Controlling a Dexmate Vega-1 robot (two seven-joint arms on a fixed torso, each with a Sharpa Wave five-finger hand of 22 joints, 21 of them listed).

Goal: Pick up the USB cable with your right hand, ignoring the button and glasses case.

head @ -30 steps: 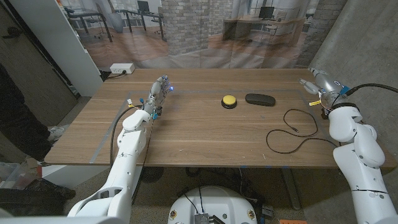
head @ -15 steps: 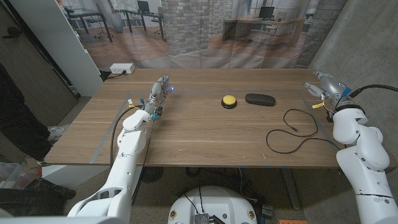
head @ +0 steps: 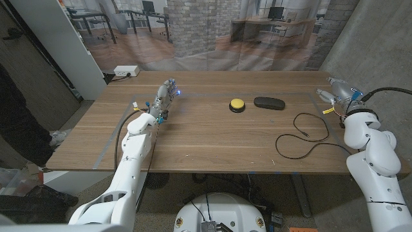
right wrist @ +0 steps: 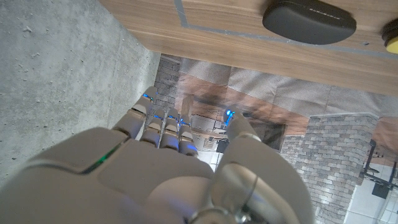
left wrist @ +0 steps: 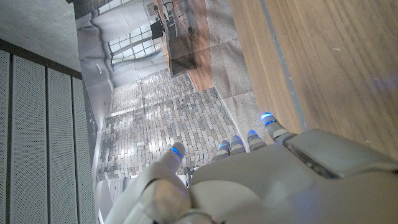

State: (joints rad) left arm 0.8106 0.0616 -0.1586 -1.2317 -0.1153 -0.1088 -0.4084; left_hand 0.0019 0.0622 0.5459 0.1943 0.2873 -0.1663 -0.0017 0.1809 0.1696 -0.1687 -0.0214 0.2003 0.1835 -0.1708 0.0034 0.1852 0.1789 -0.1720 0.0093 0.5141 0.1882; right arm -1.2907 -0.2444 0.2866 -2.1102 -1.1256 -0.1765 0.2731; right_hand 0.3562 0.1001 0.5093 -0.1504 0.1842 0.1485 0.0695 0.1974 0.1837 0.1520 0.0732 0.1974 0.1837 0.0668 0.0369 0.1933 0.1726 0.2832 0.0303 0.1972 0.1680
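The pick has not begun, as far as these pictures go. The USB cable [head: 308, 136] lies untouched on the bench [head: 206, 138], a thin black line looped loosely at about 4 o'clock from the bench's middle, with 1 free end curling inside the loop. The right hand [head: 335, 95] sits at the bench's 3 o'clock edge, just beyond the cable's far bend and apart from it. It holds nothing; in the right wrist view its fingers [right wrist: 163, 122] reach out side by side with the thumb set apart, so I judge it open and empty. All of the task is left: bring that hand over the cable, close on it, and lift.

The left hand [head: 165, 96] stands at about 10 o'clock on the bench, well apart from everything else, fingers extended and holding nothing.

Count of things on the bench: 1 USB cable, 1 yellow button [head: 237, 104] and 1 dark glasses case [head: 269, 102]. Button and case lie just beside each other at roughly 1 o'clock from the middle, the case nearer the right hand. Both stand clear of the cable, so reaching for it should not need to disturb either.
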